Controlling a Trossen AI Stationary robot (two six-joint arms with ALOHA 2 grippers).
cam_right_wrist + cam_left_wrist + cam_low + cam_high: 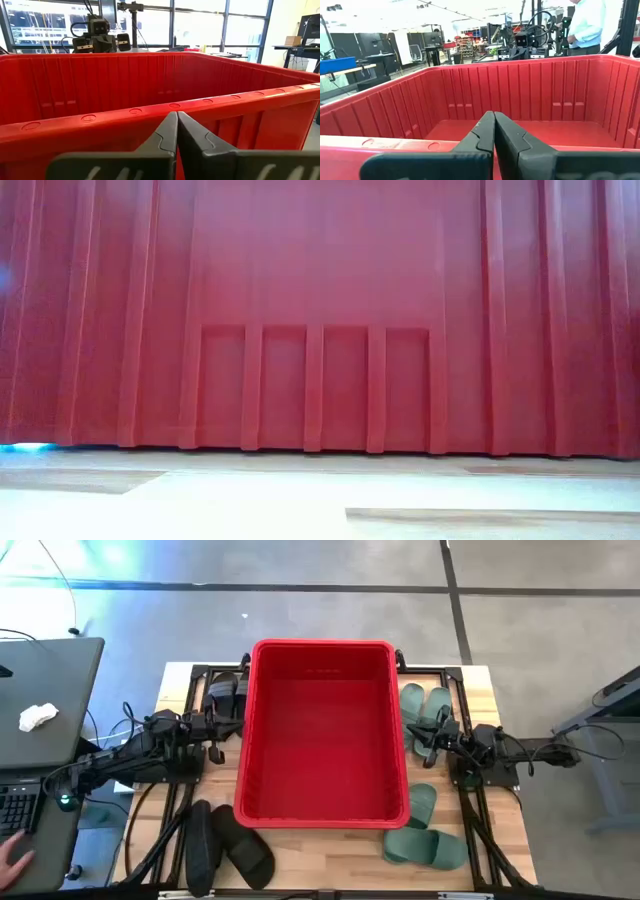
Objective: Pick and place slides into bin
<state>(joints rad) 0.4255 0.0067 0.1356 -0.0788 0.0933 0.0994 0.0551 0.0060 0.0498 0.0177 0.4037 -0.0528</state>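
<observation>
1. Where the table [300,858] edge lies nearest, two black slides [228,846] sit at the left front and two green slides [426,838] at the right front.
2. Mid-table, the red bin [322,730] holds nothing; the left gripper [238,727] waits just beside its left wall, fingers [485,134] pressed together, holding nothing.
3. At its right wall the right gripper [418,736] is likewise closed and empty.
4. Farther back, another black pair [224,693] and green pair [426,704] flank the bin.

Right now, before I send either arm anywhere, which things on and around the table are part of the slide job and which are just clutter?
Job:
- red bin, empty
- black slides front left, more back left
- green slides front right, more back right
- left gripper and right gripper, both shut at the bin's sides

Clutter:
- laptop with a crumpled white cloth
- keyboard
</observation>
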